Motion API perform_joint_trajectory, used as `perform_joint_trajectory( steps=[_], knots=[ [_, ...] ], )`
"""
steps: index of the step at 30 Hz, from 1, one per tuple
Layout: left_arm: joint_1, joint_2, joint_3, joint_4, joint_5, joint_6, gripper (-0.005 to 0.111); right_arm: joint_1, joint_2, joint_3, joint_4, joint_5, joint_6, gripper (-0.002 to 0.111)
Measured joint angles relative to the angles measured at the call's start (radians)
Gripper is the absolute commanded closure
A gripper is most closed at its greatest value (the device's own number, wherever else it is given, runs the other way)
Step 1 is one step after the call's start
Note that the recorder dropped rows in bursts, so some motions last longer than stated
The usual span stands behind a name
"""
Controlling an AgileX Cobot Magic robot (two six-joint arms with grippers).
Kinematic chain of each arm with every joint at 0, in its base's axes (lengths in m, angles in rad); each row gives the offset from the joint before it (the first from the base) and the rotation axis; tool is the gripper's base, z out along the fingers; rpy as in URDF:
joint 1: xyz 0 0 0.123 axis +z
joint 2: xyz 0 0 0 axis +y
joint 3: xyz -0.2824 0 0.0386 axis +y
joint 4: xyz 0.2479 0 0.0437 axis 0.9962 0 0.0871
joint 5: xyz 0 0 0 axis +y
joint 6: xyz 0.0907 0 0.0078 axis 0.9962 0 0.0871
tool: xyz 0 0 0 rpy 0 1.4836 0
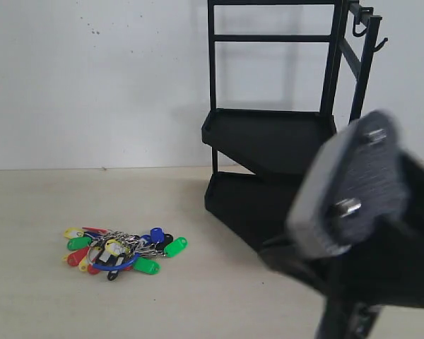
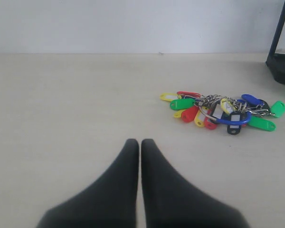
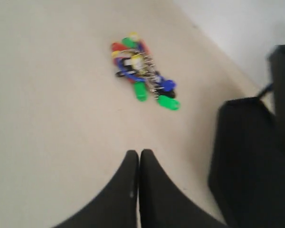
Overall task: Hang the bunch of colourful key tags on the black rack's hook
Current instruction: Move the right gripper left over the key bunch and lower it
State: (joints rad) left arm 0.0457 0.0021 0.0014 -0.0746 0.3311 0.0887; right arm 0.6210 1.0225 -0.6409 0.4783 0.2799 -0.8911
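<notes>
The colourful key tag bunch [image 1: 124, 251] lies flat on the beige table, left of the black rack [image 1: 268, 138]. The bunch [image 2: 223, 112] shows green, red, yellow, blue and black tags on a blue loop. My left gripper [image 2: 140, 141] is shut and empty, a short way from the bunch, over bare table. In the right wrist view the bunch [image 3: 142, 71] lies well ahead of my right gripper [image 3: 139, 152], which is shut and empty, with the rack [image 3: 251, 142] beside it. The hook [image 1: 381, 44] sticks sideways from the rack's upright post at the top right.
My right arm's body [image 1: 357, 198] fills the lower right of the exterior view, blurred, in front of the rack's lower shelf. A J-shaped hook [image 1: 358, 30] hangs under the top rail. A white wall stands behind the table. The rack's corner [image 2: 281, 57] shows beyond the bunch.
</notes>
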Motion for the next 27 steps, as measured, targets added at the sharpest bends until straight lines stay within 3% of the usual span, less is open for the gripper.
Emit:
perform_joint_trajectory(
  steps=[4, 8, 11, 15, 17, 27],
  knots=[
    [0.0, 0.0, 0.0, 0.0, 0.0, 0.0, 0.102, 0.123, 0.253, -0.12, 0.002, -0.025, -0.078, 0.108],
    [0.0, 0.0, 0.0, 0.0, 0.0, 0.0, 0.102, 0.171, 0.461, -0.258, 0.002, -0.043, -0.126, 0.105],
    [0.0, 0.0, 0.0, 0.0, 0.0, 0.0, 0.102, 0.187, 0.587, -0.344, 0.002, -0.047, -0.15, 0.091],
    [0.0, 0.0, 0.0, 0.0, 0.0, 0.0, 0.102, 0.192, 0.719, -0.43, 0.002, -0.061, -0.172, 0.059],
    [0.0, 0.0, 0.0, 0.0, 0.0, 0.0, 0.102, 0.193, 0.775, -0.466, 0.002, -0.089, -0.183, 0.051],
    [0.0, 0.0, 0.0, 0.0, 0.0, 0.0, 0.102, 0.195, 0.974, -0.666, 0.002, -0.152, -0.167, 0.055]
  ],
)
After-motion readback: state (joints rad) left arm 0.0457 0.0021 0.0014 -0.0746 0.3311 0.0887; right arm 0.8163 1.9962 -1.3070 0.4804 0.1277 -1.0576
